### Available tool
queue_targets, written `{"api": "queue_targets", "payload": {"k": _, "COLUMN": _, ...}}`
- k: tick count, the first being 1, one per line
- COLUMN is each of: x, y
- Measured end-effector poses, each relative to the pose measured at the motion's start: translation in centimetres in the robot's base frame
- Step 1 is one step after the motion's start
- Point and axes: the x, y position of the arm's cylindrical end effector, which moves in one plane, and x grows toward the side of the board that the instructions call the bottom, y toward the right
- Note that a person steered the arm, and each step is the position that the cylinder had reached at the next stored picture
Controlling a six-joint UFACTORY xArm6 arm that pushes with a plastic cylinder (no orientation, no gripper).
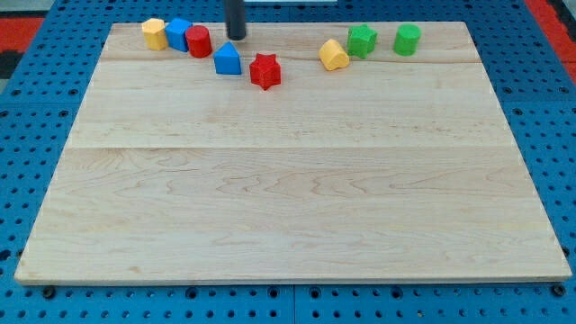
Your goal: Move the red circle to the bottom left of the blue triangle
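The red circle (199, 41) stands near the view's top left, touching a blue block (179, 34) on its left. The blue triangle (228, 59) lies just to the lower right of the red circle, close to it. My tip (236, 36) is at the view's top, just right of the red circle and just above the blue triangle, apart from both.
A yellow block (155, 33) stands left of the blue block. A red star (265, 71) lies right of the blue triangle. A yellow block (334, 55) and two green blocks (362, 40) (407, 40) are at the top right. The wooden board (288, 198) has blue pegboard around it.
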Motion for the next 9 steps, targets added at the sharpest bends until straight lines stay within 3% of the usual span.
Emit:
{"api": "queue_targets", "payload": {"k": 1, "x": 3.5, "y": 2.9}}
{"api": "queue_targets", "payload": {"k": 2, "x": 3.9, "y": 5.2}}
{"api": "queue_targets", "payload": {"k": 3, "x": -0.3, "y": 3.7}}
{"api": "queue_targets", "payload": {"k": 5, "x": -1.0, "y": -6.0}}
{"api": "queue_targets", "payload": {"k": 6, "x": 3.1, "y": -4.8}}
{"api": "queue_targets", "payload": {"k": 9, "x": 7.5, "y": -0.7}}
